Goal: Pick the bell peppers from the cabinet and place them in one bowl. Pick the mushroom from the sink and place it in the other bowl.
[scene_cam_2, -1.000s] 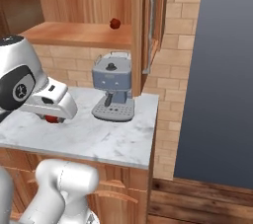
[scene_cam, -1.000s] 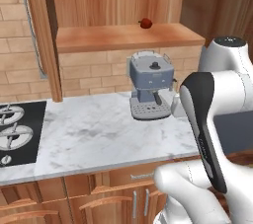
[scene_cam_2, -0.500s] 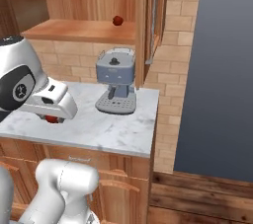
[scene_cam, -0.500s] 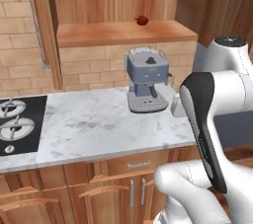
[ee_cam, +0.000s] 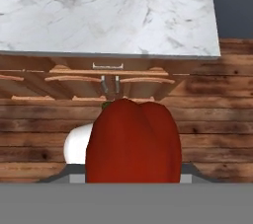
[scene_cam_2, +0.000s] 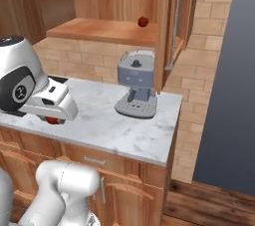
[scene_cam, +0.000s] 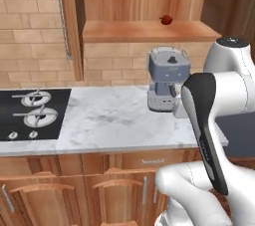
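Red and glossy, one bell pepper is sitting close up in the hand view, clamped in the gripper with a bit of green stem showing at its top; in the right base view a sliver of red is peeking out under the white hand, which is hanging over the floor in front of the marble table. The gripper's jaws are standing partly closed around this pepper. The second bell pepper is resting on the plank shelf of the wooden cabinet, toward its right end, with the cabinet door and its grey bar handle standing beside it. Below the shelf, a blue-grey coffee machine is standing on the table against the brick wall. A black stovetop is lying at the table's left end.
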You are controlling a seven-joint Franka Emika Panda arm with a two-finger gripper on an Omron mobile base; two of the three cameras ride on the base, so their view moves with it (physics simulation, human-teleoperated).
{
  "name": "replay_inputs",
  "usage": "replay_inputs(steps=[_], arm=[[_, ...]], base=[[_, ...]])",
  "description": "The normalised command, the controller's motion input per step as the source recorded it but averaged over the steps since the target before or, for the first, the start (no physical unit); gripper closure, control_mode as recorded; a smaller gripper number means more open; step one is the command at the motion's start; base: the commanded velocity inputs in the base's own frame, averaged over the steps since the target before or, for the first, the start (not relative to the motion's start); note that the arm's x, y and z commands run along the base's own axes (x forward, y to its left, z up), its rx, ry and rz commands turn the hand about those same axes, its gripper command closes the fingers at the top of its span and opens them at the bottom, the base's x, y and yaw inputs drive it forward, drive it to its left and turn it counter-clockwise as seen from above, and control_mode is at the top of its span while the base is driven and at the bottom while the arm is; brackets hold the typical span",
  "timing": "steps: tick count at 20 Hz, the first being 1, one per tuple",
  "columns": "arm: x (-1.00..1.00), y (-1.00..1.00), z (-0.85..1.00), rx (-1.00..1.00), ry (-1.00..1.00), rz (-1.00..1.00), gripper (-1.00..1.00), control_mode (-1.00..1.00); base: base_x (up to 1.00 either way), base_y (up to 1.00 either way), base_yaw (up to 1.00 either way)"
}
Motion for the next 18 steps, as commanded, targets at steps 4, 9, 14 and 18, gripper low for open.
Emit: replay_inputs(steps=[4, 9, 14, 18], arm=[[0.00, 0.00, 0.00, 0.00, 0.00, 0.00, 1.00, 1.00], [0.00, 0.00, 0.00, 0.00, 0.00, 0.00, 1.00, 1.00], [0.00, 0.00, 0.00, 0.00, 0.00, 0.00, 1.00, 1.00], [0.00, 0.00, 0.00, 0.00, 0.00, 0.00, 1.00, 1.00]], base=[[0.04, 0.22, 0.49], [0.05, 0.13, 0.49], [0.16, 0.06, 0.46], [0.19, 0.07, 0.48]])
